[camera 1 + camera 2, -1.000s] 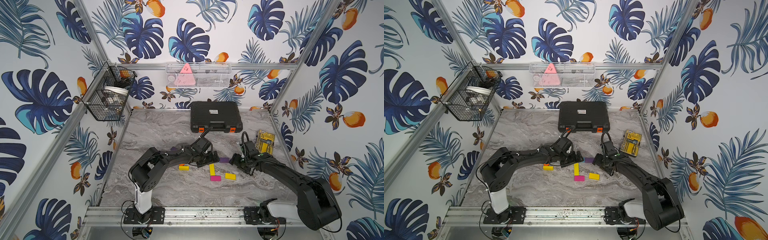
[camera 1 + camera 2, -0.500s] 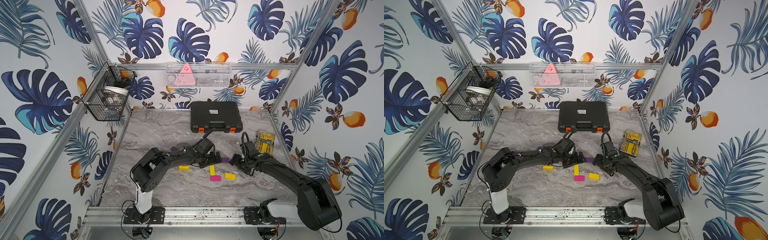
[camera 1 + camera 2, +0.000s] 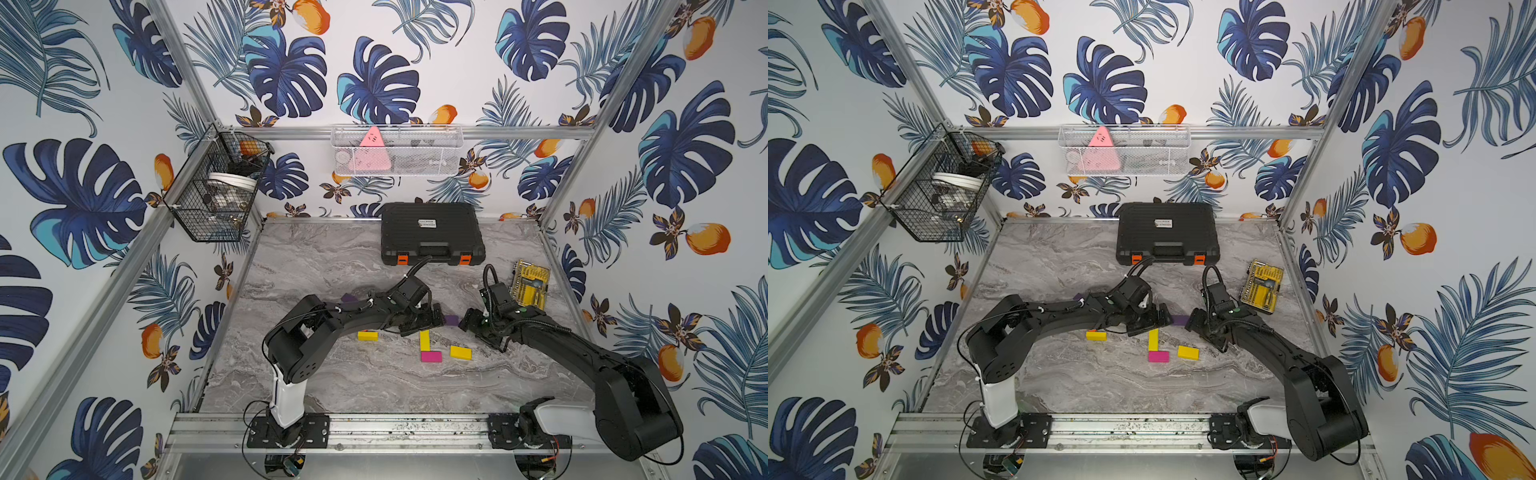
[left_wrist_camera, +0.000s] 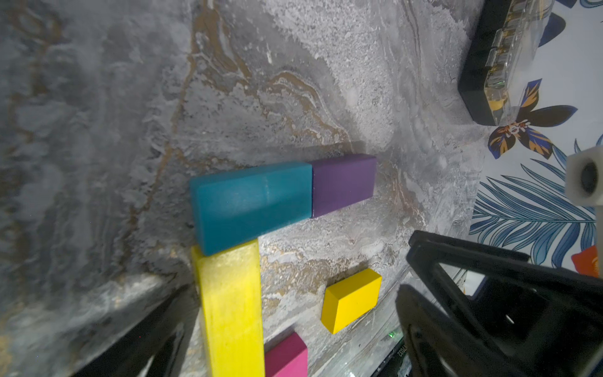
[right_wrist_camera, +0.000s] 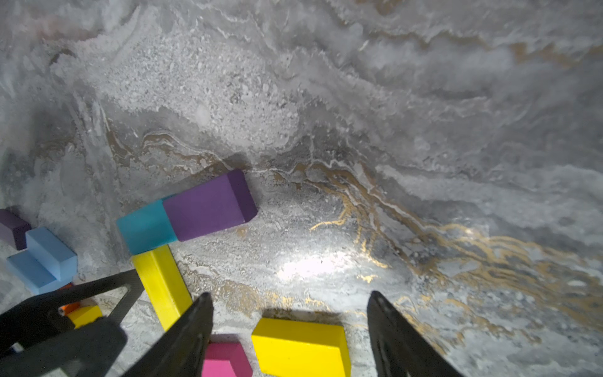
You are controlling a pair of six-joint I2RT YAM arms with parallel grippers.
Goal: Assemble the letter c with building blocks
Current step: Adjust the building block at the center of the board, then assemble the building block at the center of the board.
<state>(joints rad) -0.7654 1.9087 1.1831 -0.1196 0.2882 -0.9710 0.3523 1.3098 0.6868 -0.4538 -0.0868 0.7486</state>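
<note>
Eyes on the short yellow block [image 5: 300, 346]: it lies flat on the tabletop [image 5: 391, 130], framed between the right pincer's [image 5: 288, 295] jaws but touching neither. Those jaws stand partly open and carry nothing. Just off one side of that pincer sits the magenta block [image 5: 225, 359], tucked against the foot of the long yellow block [image 5: 161, 287]. Past its tips, the teal block [image 5: 146, 228] and purple block [image 5: 208, 209] run end to end as the top bar.

I'd call these pieces light, rigid and smooth-painted, likely to skate on the tabletop. So pinch across the narrow width, on the long side faces, near the middle.

The left pincer [image 3: 423, 321] gapes fully wide and empty, the teal-yellow corner just ahead of its jaws. Beside it, away from the right pincer, sit light blue blocks [image 5: 42, 261]. Behind the right pincer's wrist lies the drill-bit case [image 3: 530, 284].
</note>
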